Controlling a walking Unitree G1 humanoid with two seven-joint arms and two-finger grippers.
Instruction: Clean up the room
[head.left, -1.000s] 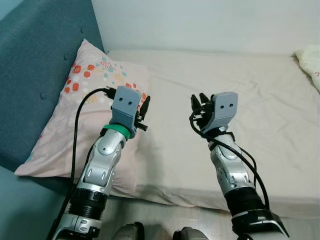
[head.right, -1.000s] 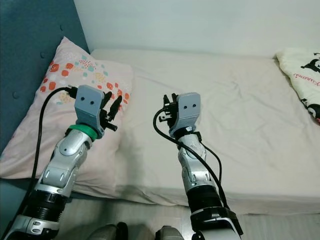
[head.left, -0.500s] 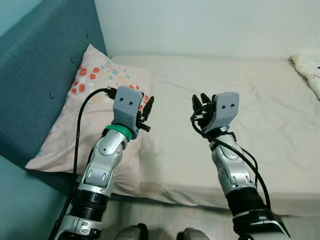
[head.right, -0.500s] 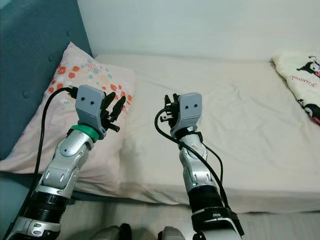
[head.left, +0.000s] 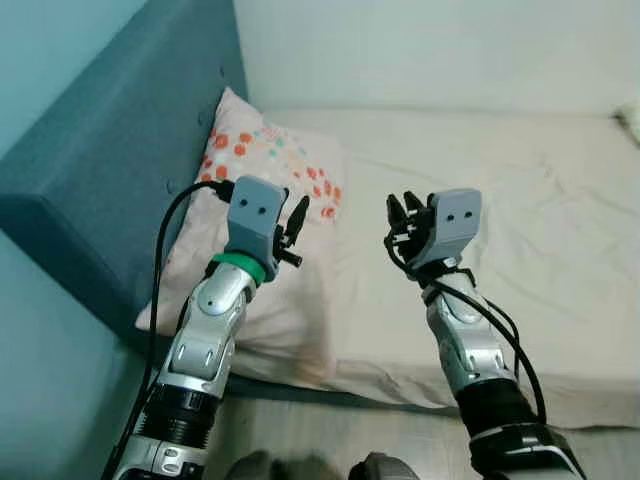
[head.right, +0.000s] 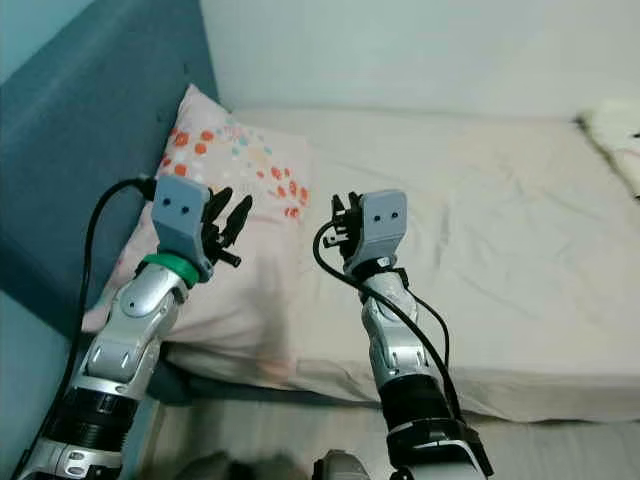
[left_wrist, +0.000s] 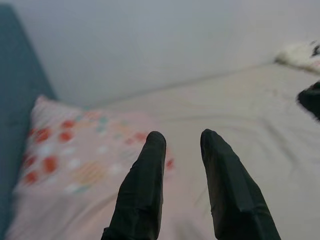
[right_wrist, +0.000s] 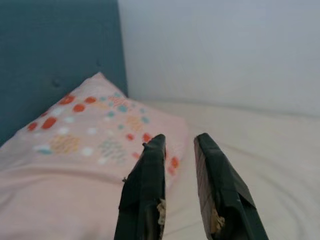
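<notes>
Over on the left there's a teal padded headboard (head.left: 120, 150) running along the head end of the bed (head.left: 540, 200), with a pale blue wall (head.left: 40, 330) further out on that side. Leaning against the headboard at the bed's left end is a pink pillow (head.left: 270, 190) with orange, red and teal dots, its upper corner tucked up into the back left corner where headboard meets the white wall (head.left: 430, 50). The pillow's lower edge hangs close to the bed's front edge.

Left gripper (head.left: 296, 222) is held up in the air over the pillow, not touching it. From its wrist cam the two black fingers (left_wrist: 142, 190) sit slightly apart with a narrow gap, nothing between them, pointing toward the pillow and the mattress past it. A black cable (head.left: 160, 260) loops off the back of that arm.

Moving right, the right gripper (head.left: 404, 215) is raised over the cream sheet near the middle of the bed, just right of the pillow's edge. Its fingers (right_wrist: 145, 195) are also a little apart and holding nothing, aimed at the pillow and headboard.

Far right end of the bed, there's a white bit of fabric (head.right: 615, 130) at the edge, too blurry to say what it is. Wood-look floor (head.right: 280, 440) shows along the bed's front edge.
</notes>
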